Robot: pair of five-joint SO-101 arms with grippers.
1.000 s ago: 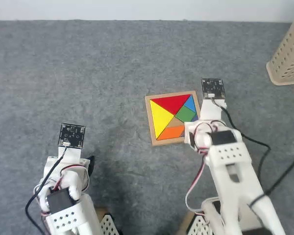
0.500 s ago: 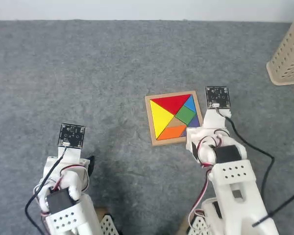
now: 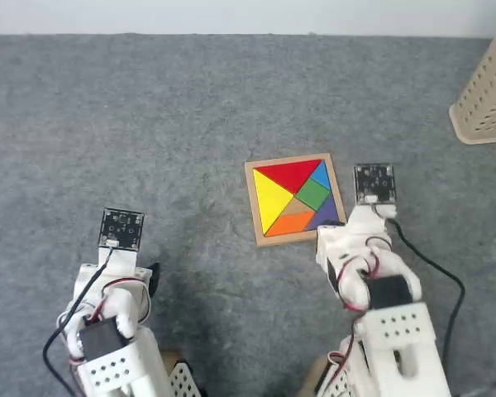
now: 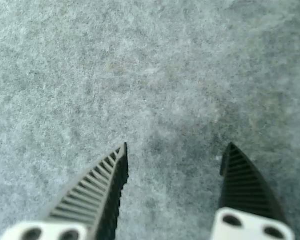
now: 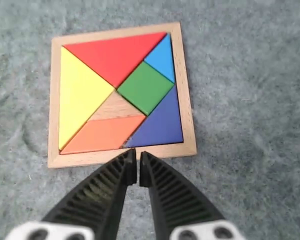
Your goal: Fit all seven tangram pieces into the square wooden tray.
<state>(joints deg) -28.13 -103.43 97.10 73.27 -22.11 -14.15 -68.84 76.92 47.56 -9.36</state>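
- Square wooden tray (image 3: 250, 198) near mat centre, holding six coloured tangram pieces (image 5: 85, 95); one small triangular gap left.
- Right gripper (image 5: 138, 167) at its 5 o'clock, fingers (image 5: 115, 185) pressed together, empty.
- Left gripper (image 4: 175, 165) at 8 o'clock, fingers (image 4: 102, 185) spread.

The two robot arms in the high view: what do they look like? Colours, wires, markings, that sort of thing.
The left arm and right arm have white plastic shells, partly perforated with small holes, and black motor blocks. Each wrist carries a square black circuit board. Thin red, white and black wires loop past the joints. The fingers are black, pointed and ribbed.
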